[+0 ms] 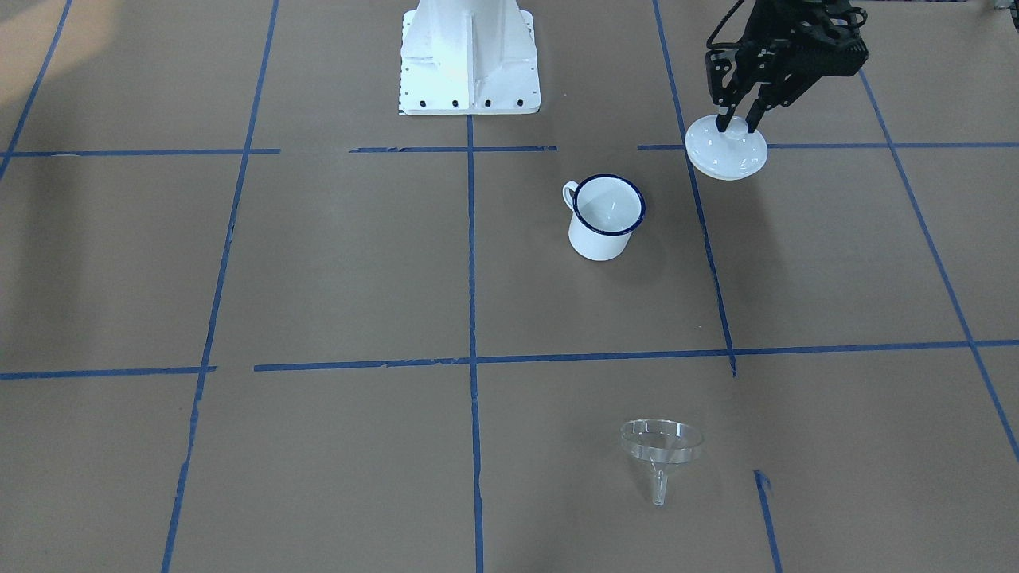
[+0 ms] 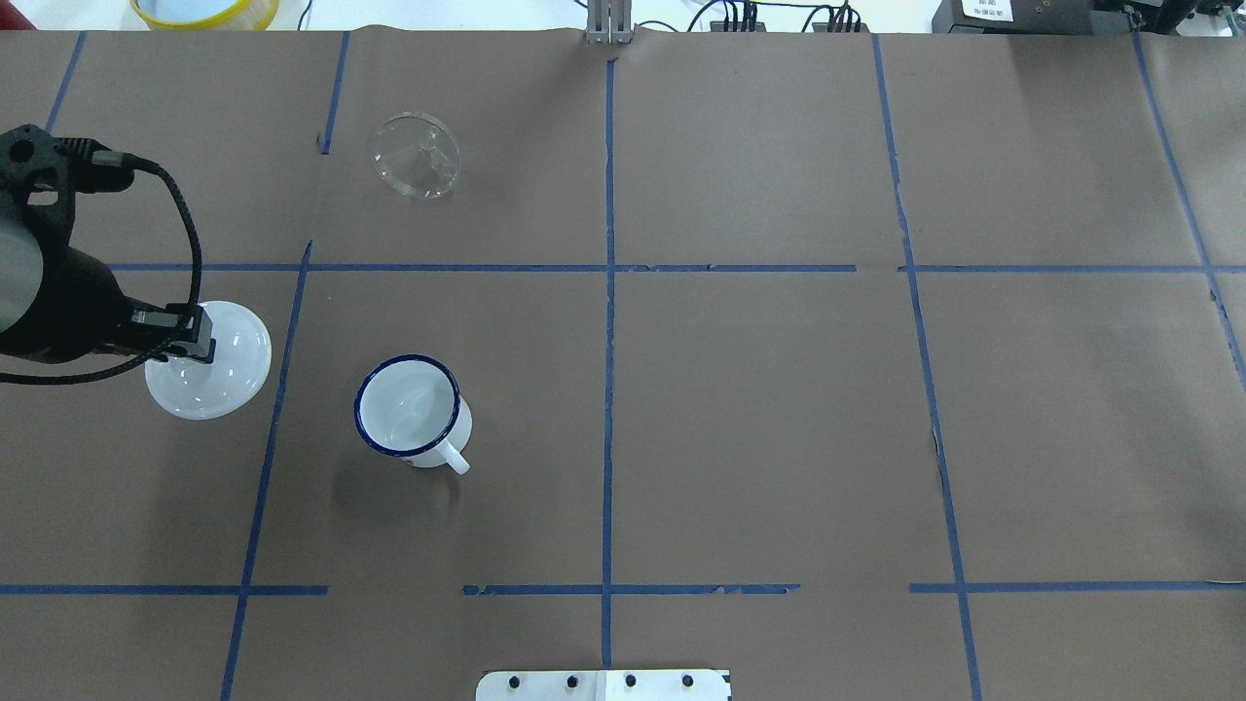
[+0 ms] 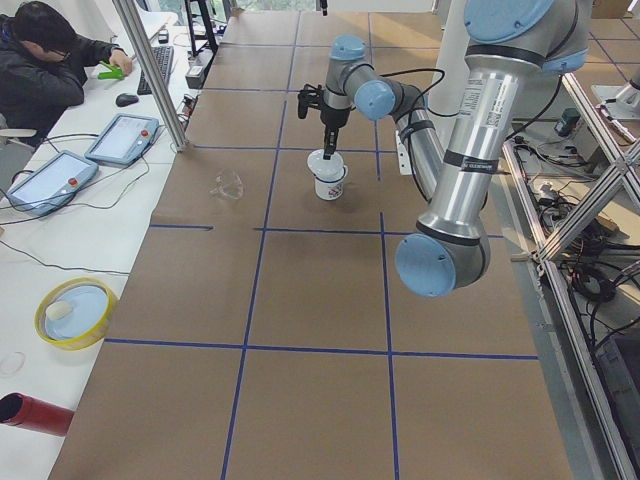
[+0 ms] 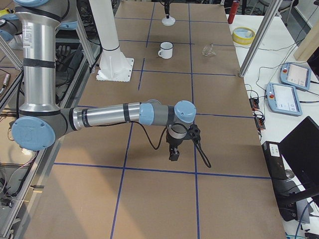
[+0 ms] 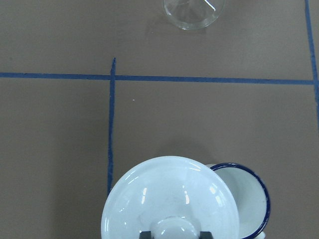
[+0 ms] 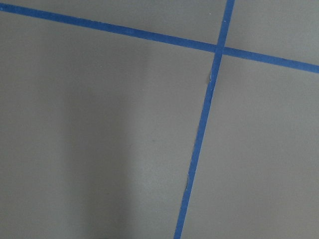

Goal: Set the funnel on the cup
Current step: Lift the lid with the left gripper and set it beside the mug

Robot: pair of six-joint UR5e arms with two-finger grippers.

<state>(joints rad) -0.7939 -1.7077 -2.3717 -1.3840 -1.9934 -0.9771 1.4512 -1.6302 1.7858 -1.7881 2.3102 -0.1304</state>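
The cup (image 2: 409,407), a white enamel mug with a dark blue rim, stands upright and open on the brown table; it also shows in the front view (image 1: 605,216). The clear funnel (image 2: 417,156) (image 1: 661,447) lies on its side farther out, apart from the cup, and shows at the top of the left wrist view (image 5: 192,12). My left gripper (image 2: 195,336) is shut on the knob of a white domed lid (image 2: 207,362), held beside the cup on my left (image 1: 726,150). My right gripper (image 4: 174,155) hangs over bare table far from both; I cannot tell whether it is open or shut.
The white robot base (image 1: 470,60) stands at the near table edge. Blue tape lines grid the brown paper. A yellow bowl (image 2: 204,10) sits beyond the far edge. An operator (image 3: 45,60) and tablets are at the side bench.
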